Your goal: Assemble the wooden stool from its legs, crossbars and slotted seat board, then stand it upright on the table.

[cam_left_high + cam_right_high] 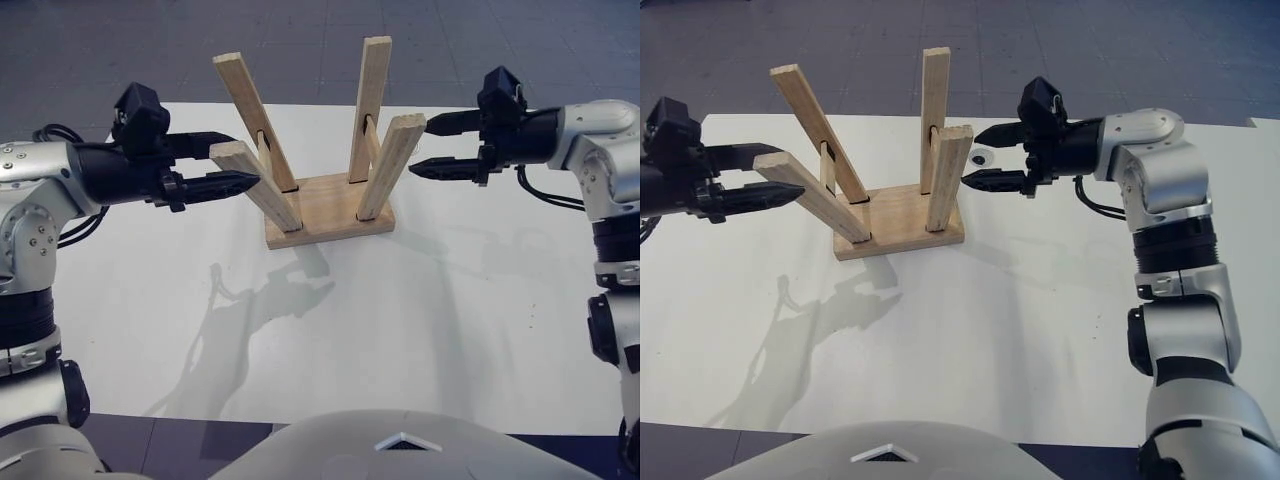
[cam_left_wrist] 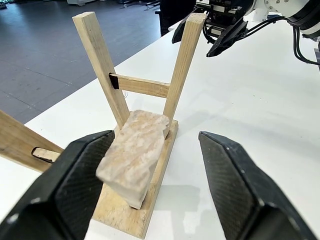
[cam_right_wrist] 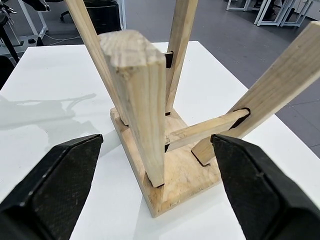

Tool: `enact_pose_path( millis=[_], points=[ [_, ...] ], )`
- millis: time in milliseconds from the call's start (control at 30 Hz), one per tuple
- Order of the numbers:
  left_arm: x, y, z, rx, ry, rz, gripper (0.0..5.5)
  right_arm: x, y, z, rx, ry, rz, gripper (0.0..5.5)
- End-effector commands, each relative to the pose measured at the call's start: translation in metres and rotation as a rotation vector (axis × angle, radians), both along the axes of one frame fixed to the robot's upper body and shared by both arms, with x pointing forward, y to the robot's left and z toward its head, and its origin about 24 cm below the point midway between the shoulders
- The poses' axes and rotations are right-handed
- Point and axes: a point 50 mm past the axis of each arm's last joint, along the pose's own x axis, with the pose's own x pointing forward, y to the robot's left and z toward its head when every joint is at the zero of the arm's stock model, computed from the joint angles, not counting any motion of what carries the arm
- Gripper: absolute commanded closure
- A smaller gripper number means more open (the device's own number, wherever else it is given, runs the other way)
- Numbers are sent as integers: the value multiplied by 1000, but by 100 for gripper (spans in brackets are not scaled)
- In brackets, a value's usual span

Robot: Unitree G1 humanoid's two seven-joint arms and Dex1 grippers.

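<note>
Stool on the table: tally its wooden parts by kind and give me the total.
Legs: 4
Crossbars: 2
Seat board: 1
Total: 7

The wooden stool (image 1: 898,212) is assembled and stands inverted on the far half of the table (image 1: 420,340). Its light-wood seat board (image 1: 325,205) lies flat on the table. Four legs (image 1: 371,100) splay upward, joined in pairs by crossbars (image 2: 142,85).
</note>
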Motion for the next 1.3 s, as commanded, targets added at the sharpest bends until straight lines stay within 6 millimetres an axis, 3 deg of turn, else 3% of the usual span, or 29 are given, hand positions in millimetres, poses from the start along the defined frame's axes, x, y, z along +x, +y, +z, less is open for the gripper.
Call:
enact_pose_path(
  millis=[33,100,200,433,533,733,867,967,1233,1300],
  points=[
    [7,-4,3,8,-24,-20,236,6,18,5,12,-28,42,151],
    [9,-5,3,9,-25,-32,236,6,24,2,24,-15,57,151],
    [11,-5,3,12,-14,-53,239,5,28,-2,46,15,75,198],
    [10,-2,0,4,18,-84,359,3,23,-10,50,68,101,349],
    [13,-6,0,-7,15,-112,406,-8,19,-5,88,139,166,402],
    [5,-31,-5,-59,71,-267,412,-55,15,18,122,275,330,413],
    [-20,-51,-22,-57,137,-314,412,-68,10,15,101,277,199,413],
    [-32,-55,-27,-84,140,-304,412,-72,7,17,100,230,114,413],
    [-38,-52,-40,-158,209,-207,412,-91,-11,-27,-41,374,47,413],
    [-44,-55,-43,-179,260,-271,412,-98,-12,-40,-43,432,96,413]
  ],
)
